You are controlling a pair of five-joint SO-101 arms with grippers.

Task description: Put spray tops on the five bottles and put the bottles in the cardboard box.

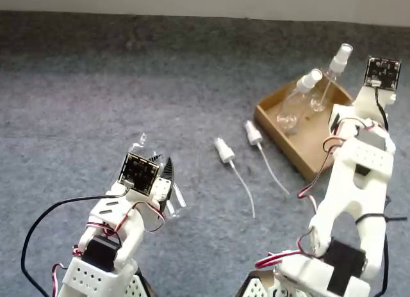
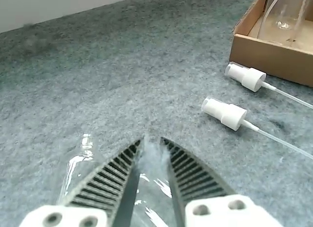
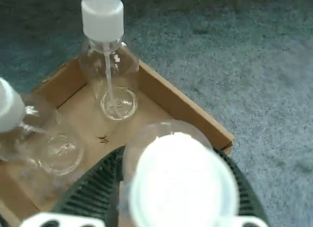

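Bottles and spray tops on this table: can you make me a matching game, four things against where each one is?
Things
1. Bottle without a top
2. Two loose spray tops
3. Two topped bottles
4. Third topped bottle

Places
A. Standing in the cardboard box
B. Held in the right claw
C. Lying on the carpet by the left claw
D. Lying on the carpet beside the box

Pairs: 1-C, 2-D, 3-A, 4-B

Mottled grey bench (image 1: 96, 86); brown box (image 1: 306, 143); clear bottles (image 1: 289, 114); white spray tops (image 1: 224, 150); left hand (image 2: 151, 140) black, ribbed; white arms (image 1: 355, 182).
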